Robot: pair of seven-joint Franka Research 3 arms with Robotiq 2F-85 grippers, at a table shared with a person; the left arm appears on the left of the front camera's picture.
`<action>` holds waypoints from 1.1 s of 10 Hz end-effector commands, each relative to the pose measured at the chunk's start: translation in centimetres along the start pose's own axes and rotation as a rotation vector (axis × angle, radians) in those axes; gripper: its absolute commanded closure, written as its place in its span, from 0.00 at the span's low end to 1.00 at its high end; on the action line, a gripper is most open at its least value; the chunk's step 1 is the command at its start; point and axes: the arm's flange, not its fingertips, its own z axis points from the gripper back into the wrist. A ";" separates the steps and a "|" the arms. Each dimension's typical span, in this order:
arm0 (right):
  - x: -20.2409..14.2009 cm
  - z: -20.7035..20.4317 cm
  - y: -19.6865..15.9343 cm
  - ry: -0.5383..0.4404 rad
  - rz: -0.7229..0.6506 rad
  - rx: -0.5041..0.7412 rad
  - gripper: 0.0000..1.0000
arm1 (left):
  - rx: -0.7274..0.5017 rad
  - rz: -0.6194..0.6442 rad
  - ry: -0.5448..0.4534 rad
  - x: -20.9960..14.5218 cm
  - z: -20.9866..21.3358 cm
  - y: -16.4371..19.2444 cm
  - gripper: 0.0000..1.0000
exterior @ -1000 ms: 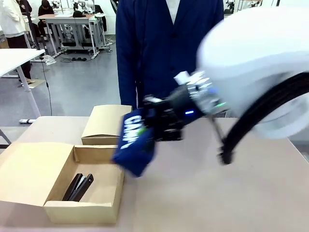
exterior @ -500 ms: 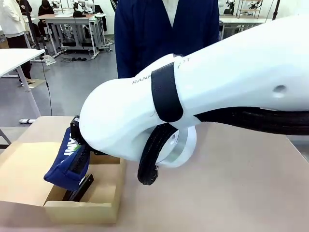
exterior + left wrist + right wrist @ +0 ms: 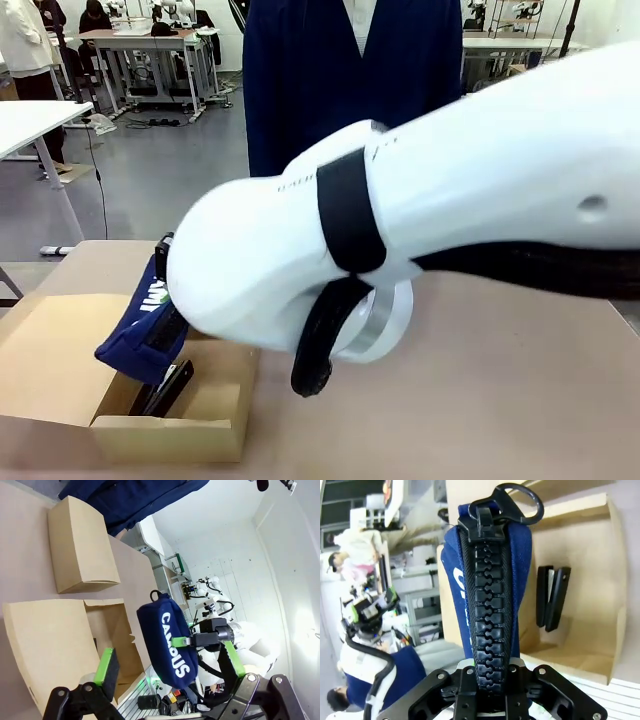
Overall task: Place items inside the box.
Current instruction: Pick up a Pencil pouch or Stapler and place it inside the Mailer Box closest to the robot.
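"Front view first: what did it show?"

"The right arm [image 3: 450, 200] came in from the right and crossed most of the picture, reaching over to the left side. Past its rounded end hung the navy pencil case [image 3: 140, 335], tilted, with white letters on its side and its low end over the open cardboard box [image 3: 170, 440]. The black stapler [image 3: 170, 388] lay in that box just under the case. Whether it touched the case I could not tell. A person [image 3: 340, 80] in a dark blue coat stood at the far side."

"And the left wrist view?"

"The left hand [image 3: 167, 655] stood wide apart, its green pads [image 3: 106, 665] bare, with nothing in its grip. Beyond it the case, lettered CAMPUS, hung in the air, pinched by the right hand [image 3: 187, 641]. Behind it lay the open box with one flap [image 3: 45, 645] folded out, and a closed cardboard box [image 3: 82, 545] sat near it on the surface [image 3: 20, 540]."

"Right wrist view?"

"The right hand was clamped tight on the case, which rose straight up from between its fingers. The black zip [image 3: 492, 605] faced the camera, its pull at the top. Past the case the open box showed, with the stapler on its floor. The case was above the box, not set down in it."
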 end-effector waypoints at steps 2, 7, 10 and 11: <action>-0.1 -4.1 2.2 -0.072 -0.048 -0.086 0.92 | -0.021 -0.020 -0.014 0.1 -0.1 -0.1 0.00; 0.6 -8.1 1.7 -0.034 -0.033 -0.184 0.92 | -0.021 -0.020 -0.014 0.1 -0.1 -0.1 0.00; 0.3 -10.5 2.7 0.020 0.020 -0.220 0.92 | -0.021 -0.020 -0.014 0.1 -0.1 -0.1 0.00; 0.1 -11.2 3.1 0.016 0.036 -0.237 0.92 | -0.021 -0.020 -0.014 0.1 -0.1 -0.1 0.00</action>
